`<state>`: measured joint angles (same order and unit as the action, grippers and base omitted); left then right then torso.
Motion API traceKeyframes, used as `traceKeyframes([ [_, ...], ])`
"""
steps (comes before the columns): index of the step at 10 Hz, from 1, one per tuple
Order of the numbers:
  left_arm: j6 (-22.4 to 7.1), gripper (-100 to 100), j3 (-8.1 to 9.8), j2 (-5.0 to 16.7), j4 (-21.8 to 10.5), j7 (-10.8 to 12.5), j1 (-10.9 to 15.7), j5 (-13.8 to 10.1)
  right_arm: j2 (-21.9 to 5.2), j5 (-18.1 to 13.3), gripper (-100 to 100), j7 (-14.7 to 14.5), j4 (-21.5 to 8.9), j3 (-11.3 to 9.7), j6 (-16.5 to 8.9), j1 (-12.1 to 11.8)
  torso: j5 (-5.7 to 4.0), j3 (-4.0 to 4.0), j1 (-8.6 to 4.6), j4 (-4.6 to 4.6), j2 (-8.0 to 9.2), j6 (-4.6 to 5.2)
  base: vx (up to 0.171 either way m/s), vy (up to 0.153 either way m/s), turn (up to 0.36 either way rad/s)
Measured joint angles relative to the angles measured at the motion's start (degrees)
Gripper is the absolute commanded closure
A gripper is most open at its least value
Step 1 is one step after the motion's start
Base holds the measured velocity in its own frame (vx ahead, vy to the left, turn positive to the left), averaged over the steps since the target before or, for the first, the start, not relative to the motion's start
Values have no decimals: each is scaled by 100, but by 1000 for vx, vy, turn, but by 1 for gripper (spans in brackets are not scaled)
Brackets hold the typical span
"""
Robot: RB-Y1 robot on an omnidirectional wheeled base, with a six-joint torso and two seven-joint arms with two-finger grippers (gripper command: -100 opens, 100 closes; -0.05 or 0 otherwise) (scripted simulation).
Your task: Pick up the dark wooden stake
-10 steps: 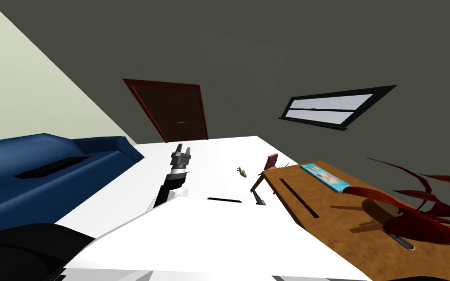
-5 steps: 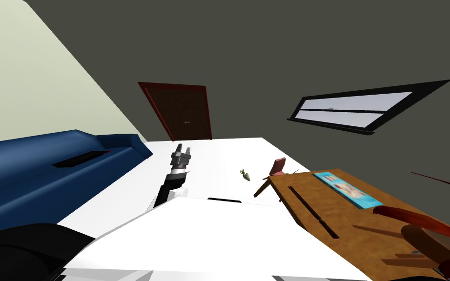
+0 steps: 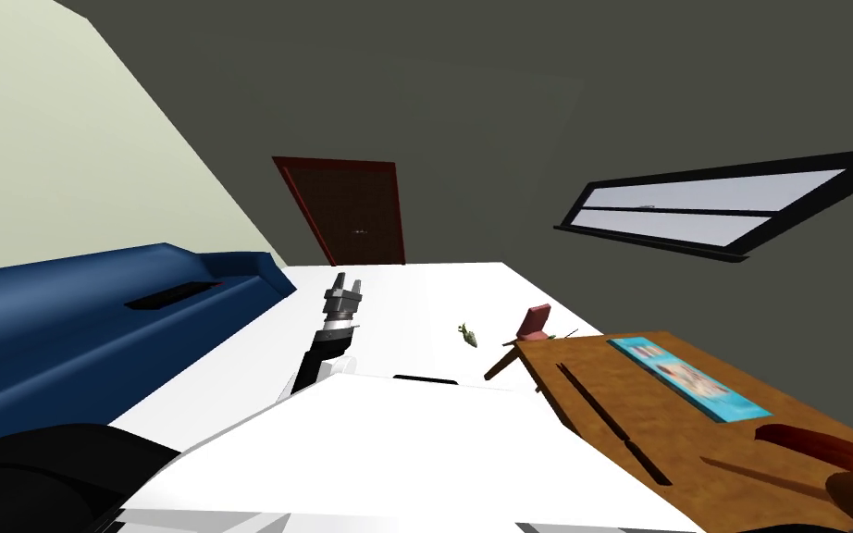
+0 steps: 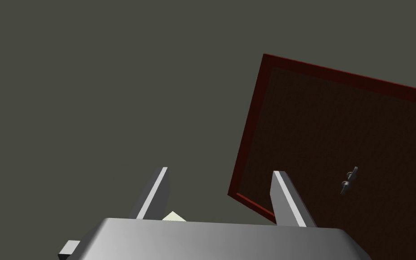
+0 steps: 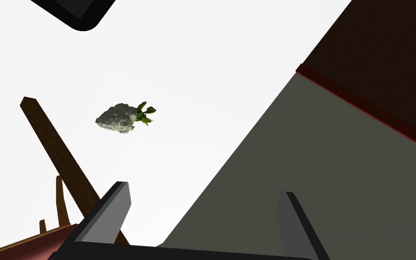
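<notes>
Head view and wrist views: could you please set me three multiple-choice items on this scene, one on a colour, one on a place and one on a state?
1. The sofa is: A blue; B green; C yellow.
2. The dark stake lies: A on the sofa; B flat on the brown table; C across the right gripper.
3. The right gripper's fingers are: A shut on the stake; B shut together, empty; C open, nothing between them.
Key: 1 A, the head view shows it deep blue; 2 B, it lies along the tabletop; 3 C, the right wrist view shows the fingers wide apart.
</notes>
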<state>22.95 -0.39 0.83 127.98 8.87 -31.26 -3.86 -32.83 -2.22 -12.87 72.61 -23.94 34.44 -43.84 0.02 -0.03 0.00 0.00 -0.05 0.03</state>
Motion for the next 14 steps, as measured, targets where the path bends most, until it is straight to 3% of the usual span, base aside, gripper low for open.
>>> traceKeyframes([
  [5, 0, 0, 0, 0, 0, 0, 0, 0, -313, -133, -100, -113, -908, -291, 119, -76, -1, -6, -5, -2, -10, 0, 58, -10, 114],
  [7, 0, 0, 0, 0, 0, 0, 0, 0, -467, -208, -100, -200, -1120, -435, 23, -155, -1, -8, -10, -3, -13, -1, 44, -23, 38],
  [8, 0, 0, 0, 0, 0, 0, 0, 0, -517, -211, -100, -172, -1320, -457, 81, -121, -1, -1, -8, 0, -2, 0, 50, -19, 170],
  [9, 0, 0, 0, 0, 0, 0, 0, 0, -559, -257, -100, -197, -1762, -544, 253, -69, -1, -3, -10, -1, -6, -3, 98, -51, 316],
  [11, 0, 0, 1, 1, 0, 0, -1, 0, -776, -347, -100, -346, -1736, -679, -22, -315, -4, -12, -22, -4, -21, 0, 63, -47, 24],
  [14, 0, 0, 0, 0, 0, 0, 0, 0, -878, -396, -100, -356, -2257, -776, 125, -276, 0, 0, -6, 1, -2, -3, 30, -21, 87],
])
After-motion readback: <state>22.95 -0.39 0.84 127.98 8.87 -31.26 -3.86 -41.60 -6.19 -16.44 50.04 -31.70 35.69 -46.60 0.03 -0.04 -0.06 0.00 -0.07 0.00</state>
